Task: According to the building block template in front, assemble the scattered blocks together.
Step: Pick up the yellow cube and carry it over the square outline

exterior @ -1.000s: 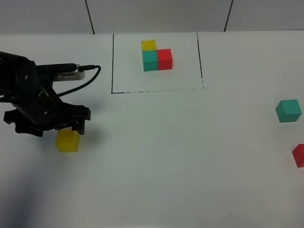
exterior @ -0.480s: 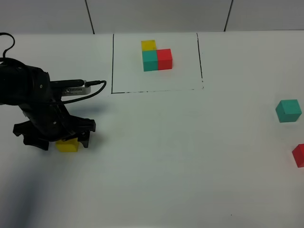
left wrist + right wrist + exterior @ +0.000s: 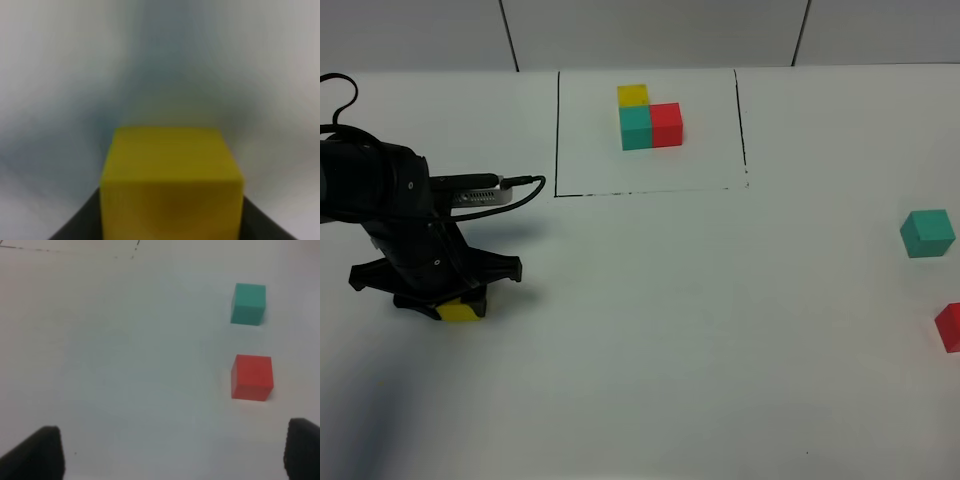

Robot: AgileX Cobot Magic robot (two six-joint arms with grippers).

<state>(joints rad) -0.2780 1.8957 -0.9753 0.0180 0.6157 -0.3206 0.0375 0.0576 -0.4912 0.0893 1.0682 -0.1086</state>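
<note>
Three loose blocks lie on the desk (image 3: 670,330). We see the yellow block (image 3: 460,312) at the left, pinched by the left hand (image 3: 452,300), which sits low over it. The teal block (image 3: 927,232) and red block (image 3: 950,327) sit near each other at the far right, not touching. The template (image 3: 650,116) stands at the back inside its black frame (image 3: 557,130), well apart from all three. The right hand (image 3: 172,460) hangs spread above bare desk near the red block, gripping nothing.
</note>
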